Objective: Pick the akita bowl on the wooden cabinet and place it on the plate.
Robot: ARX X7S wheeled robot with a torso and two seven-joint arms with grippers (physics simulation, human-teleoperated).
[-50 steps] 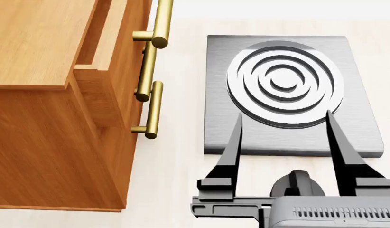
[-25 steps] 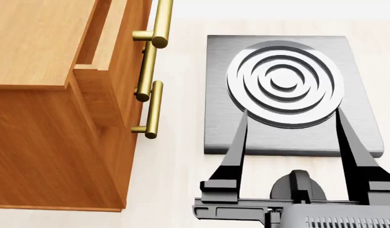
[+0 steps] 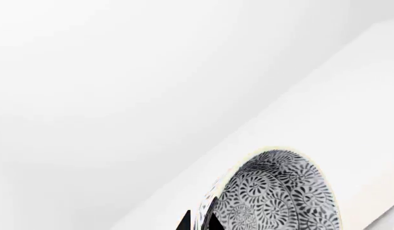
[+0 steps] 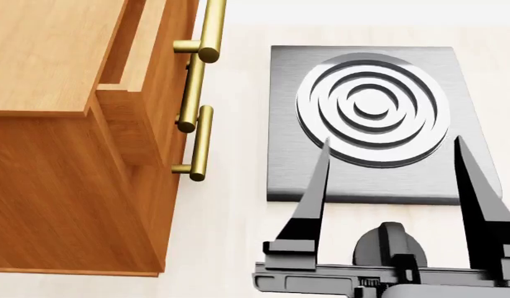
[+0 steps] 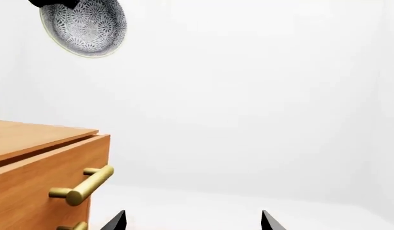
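The akita bowl (image 3: 280, 196), white with a dense black swirl pattern inside, is pinched by its rim in my left gripper (image 3: 198, 221), which is shut on it. In the right wrist view the same bowl (image 5: 85, 26) hangs tilted high in the air above the wooden cabinet (image 5: 37, 167). The cabinet (image 4: 64, 124) fills the left of the head view, with brass handles (image 4: 203, 74). My right gripper (image 4: 391, 146) stands open high over the grey stove's front part, nothing between its fingers. The plate is out of view.
A grey square stove (image 4: 379, 124) with a round ringed burner (image 4: 373, 108) lies on the pale floor right of the cabinet. One cabinet drawer (image 4: 135, 93) stands slightly pulled out.
My right gripper has moved forward and to the right over the stove, its fingers reaching farther up the burner. The cabinet and stove have not moved.
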